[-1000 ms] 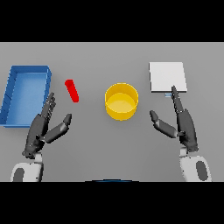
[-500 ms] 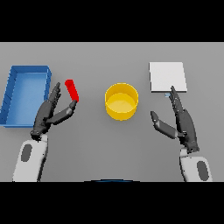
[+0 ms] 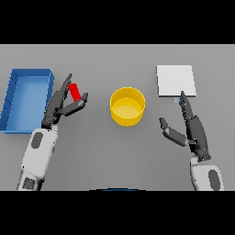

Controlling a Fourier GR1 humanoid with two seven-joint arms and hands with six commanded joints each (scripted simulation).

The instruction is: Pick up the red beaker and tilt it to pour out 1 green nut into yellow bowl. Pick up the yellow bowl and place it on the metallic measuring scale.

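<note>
- Our table [image 3: 114, 165] carries a blue tray [image 3: 27, 98] at far left and the scale [image 3: 176, 81] at upper right.
- The yellow bowl [image 3: 127, 106] sits mid-table, well apart from the scale.
- Our right hand [image 3: 193, 131] rests open near the scale.
- Our left hand [image 3: 62, 105] has fingers spread around the red beaker [image 3: 74, 92], not clamped.
- Risk: closing off-centre could topple the narrow beaker.
- We see no readable writing.

One red beaker [image 3: 74, 92], one yellow bowl [image 3: 127, 106], one blue tray [image 3: 25, 101], one metallic scale [image 3: 176, 81], two robot hands.
</note>
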